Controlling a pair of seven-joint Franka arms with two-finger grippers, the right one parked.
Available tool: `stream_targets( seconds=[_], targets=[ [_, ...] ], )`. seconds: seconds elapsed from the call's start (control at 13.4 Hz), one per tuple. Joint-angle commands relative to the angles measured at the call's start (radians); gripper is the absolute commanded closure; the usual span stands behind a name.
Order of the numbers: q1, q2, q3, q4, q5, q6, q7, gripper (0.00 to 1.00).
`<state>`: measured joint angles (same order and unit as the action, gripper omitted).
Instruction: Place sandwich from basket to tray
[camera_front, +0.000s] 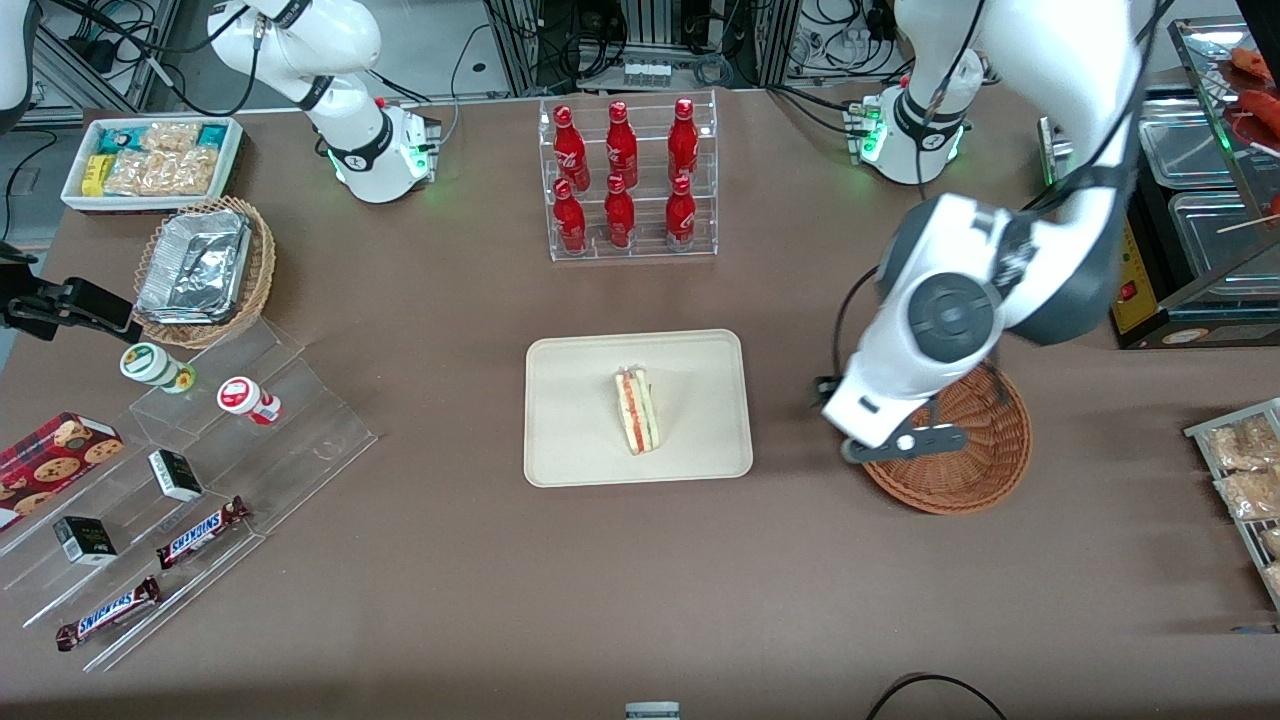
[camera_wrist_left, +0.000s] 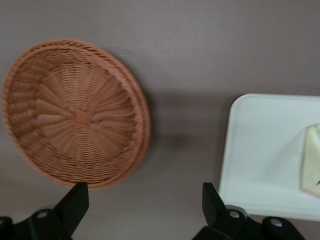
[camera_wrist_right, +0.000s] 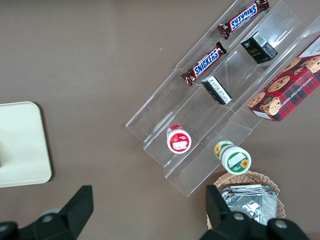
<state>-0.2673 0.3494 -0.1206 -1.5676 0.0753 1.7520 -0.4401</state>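
The gripper hangs above the bare table, in the gap between the basket and the tray. Its two fingers stand wide apart and nothing is between them. Just beside it, toward the working arm's end of the table, is the basket, round, shallow and woven; inside it I see only wicker. Toward the parked arm's end is the tray, flat and cream-coloured with a low rim.

The sandwich lies near the middle of the tray, a pale triangular wedge with red and green layers showing along its edge. It is well apart from the gripper. So the placing looks already done, I judge.

The sandwich is probably light and soft. The bread would squash under a strong squeeze, and the layers may slide on each other. If it must be taken again, the best hold is across the two flat bread faces, near the thick part, with gentle closing.
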Motion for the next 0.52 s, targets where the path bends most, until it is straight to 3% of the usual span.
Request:
stream_targets(
  seconds=[0.0,0.45],
  targets=[
    [0.072,-0.147,-0.008,-0.149,-0.006,0.000,0.174,0.00],
    [0.216,-0.300,-0.030,-0.219,-0.037,-0.106,0.433,0.00]
  ],
)
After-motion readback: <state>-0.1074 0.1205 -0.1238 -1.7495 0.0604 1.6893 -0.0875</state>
